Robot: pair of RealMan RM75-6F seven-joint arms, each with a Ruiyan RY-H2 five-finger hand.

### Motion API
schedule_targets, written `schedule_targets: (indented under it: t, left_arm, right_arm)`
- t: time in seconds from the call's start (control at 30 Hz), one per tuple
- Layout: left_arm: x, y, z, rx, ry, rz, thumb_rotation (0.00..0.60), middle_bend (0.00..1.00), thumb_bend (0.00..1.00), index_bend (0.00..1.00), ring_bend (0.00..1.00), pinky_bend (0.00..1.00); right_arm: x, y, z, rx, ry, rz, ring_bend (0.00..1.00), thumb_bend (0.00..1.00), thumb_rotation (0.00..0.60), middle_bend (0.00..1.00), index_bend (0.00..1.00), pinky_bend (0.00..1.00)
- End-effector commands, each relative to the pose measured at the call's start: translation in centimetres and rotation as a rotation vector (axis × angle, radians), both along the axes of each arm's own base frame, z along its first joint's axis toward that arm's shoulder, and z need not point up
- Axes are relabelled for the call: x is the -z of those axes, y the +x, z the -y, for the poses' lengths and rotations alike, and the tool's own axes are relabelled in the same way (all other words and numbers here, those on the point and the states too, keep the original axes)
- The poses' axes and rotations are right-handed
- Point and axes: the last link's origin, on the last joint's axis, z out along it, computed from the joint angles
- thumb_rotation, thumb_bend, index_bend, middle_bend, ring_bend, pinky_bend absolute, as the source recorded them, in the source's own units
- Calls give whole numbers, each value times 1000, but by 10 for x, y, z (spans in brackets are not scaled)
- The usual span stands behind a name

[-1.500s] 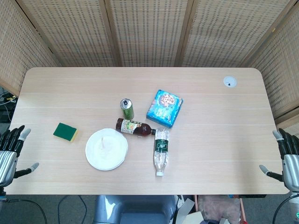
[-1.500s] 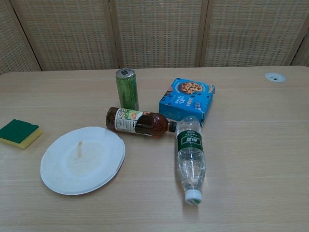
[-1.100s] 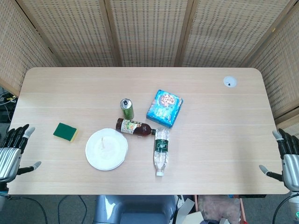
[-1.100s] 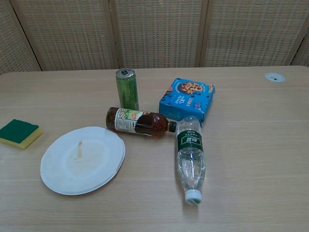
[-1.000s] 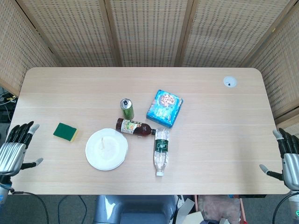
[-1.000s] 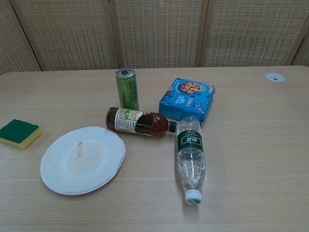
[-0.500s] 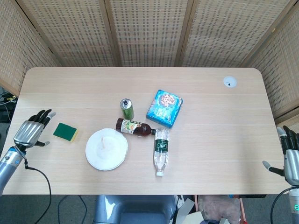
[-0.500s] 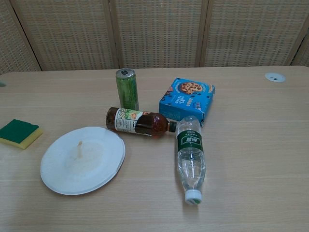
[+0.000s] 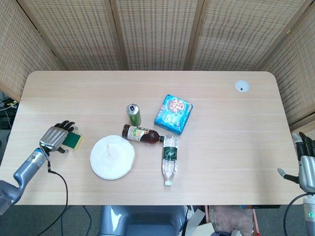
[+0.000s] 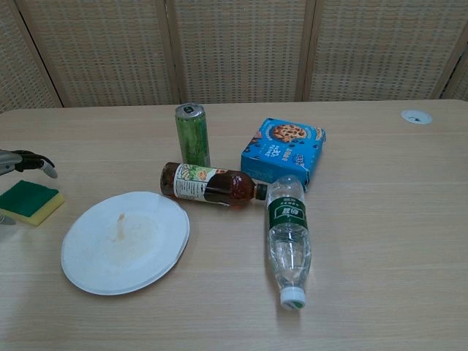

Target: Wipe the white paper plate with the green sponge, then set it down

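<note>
The green sponge (image 9: pixel 74 141) lies flat on the counter (image 9: pixel 221 128) near its left edge, green face up over a yellow base. The left robot hand (image 9: pixel 55 136) hovers over the sponge's outer side with its fingers spread and reaching across the top; in the chest view its silver body and dark fingers (image 10: pixel 36 161) show at the frame's left edge, above the sponge (image 10: pixel 28 201) and apart from it, so it holds nothing. The white paper plate (image 9: pixel 112 157) sits just beside the sponge toward the counter's middle, with a faint brownish smear on its surface (image 10: pixel 124 241). The right robot hand (image 9: pixel 306 164) hangs off the counter's right edge, well apart from everything, fingers spread and empty.

Beyond the plate a brown bottle (image 9: pixel 141 133) lies on its side, a green can (image 9: pixel 134 114) stands upright behind it, a clear water bottle (image 9: pixel 170 158) lies with its cap toward the near edge, and a blue biscuit box (image 9: pixel 173 114) rests near the bottles
</note>
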Motion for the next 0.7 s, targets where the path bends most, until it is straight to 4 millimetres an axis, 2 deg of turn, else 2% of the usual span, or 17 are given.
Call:
schedule_targets:
  t: [0.03, 0.27, 0.43, 0.57, 0.7]
  left_arm:
    - [4, 2, -3, -6, -3, -1, 600, 163, 0, 227, 107, 198]
    - [8, 4, -8, -24, 2, 1, 600, 175, 0, 265, 118, 203]
    - [11, 4, -10, -29, 1, -3, 600, 289, 0, 336, 192, 218]
    - [12, 6, -11, -24, 7, 1, 600, 316, 0, 383, 268, 252]
    - [8, 8, -13, -17, 23, 12, 600, 342, 0, 411, 300, 284]
  right_arm:
    - [0, -1, 1, 2, 0, 1, 0, 0, 600, 0, 0, 0]
    - [0, -2, 1, 8, 0, 3, 0, 0, 600, 0, 0, 0]
    - [0, -3, 2, 12, -1, 4, 0, 0, 600, 0, 0, 0]
    - [0, -4, 3, 14, 0, 5, 0, 0, 600, 0, 0, 0]
    - [-1, -4, 2, 12, 0, 6, 0, 0, 600, 0, 0, 0]
